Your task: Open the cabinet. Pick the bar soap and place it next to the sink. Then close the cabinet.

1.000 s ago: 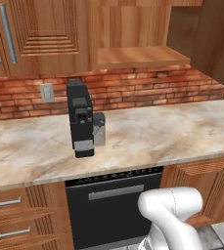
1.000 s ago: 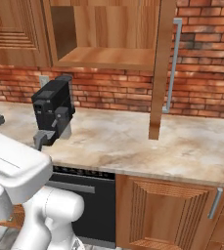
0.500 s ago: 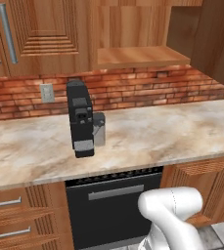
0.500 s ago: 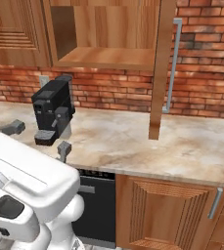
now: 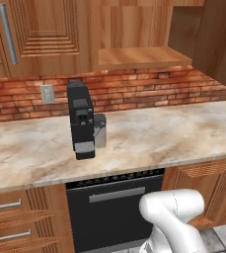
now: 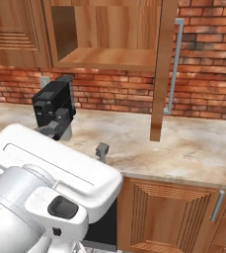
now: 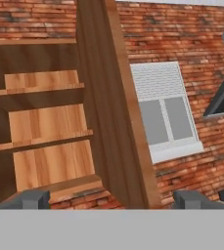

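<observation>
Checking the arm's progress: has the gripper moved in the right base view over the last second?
Yes. The gripper has swung right, from left of the coffee machine to its right, toward the open cabinet door.

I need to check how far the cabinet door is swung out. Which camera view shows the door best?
The right base view: the cabinet door stands edge-on, swung out from the open cabinet, its silver handle visible. The hand view shows the door close up beside the shelves. The left base view shows only part of it.

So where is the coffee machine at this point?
The black coffee machine stands on the marble counter against the brick wall, left of centre in the left base view, below and left of the open cabinet.
</observation>
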Robot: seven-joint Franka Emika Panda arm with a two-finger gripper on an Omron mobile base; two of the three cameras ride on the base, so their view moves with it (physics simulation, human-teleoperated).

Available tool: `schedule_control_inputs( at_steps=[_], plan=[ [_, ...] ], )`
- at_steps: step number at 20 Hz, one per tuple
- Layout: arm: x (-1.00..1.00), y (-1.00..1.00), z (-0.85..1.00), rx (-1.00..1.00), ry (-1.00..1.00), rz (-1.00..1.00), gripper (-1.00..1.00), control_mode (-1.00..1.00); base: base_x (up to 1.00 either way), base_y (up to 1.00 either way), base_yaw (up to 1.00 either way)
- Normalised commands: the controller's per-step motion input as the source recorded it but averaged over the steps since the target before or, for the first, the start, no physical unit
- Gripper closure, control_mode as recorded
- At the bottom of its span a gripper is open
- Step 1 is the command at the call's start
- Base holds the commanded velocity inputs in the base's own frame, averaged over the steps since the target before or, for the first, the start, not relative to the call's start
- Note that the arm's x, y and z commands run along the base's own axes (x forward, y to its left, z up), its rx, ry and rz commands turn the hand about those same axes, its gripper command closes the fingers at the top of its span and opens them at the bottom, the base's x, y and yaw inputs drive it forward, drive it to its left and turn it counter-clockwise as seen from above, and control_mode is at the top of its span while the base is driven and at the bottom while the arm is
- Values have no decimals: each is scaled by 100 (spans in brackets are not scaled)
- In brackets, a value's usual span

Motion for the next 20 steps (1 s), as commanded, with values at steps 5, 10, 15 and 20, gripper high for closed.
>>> schedule_control_inputs(
  at_steps=[5,10,15,20],
  plan=[
    [18,-15,-4,0,-3,14,-100,-100,0,0,0],
    [3,-20,-1,0,-3,25,-100,-100,0,0,0],
    [16,-11,-3,0,0,25,-100,-100,0,0,0],
    [39,-19,-5,0,0,26,-100,-100,0,0,0]
  ],
)
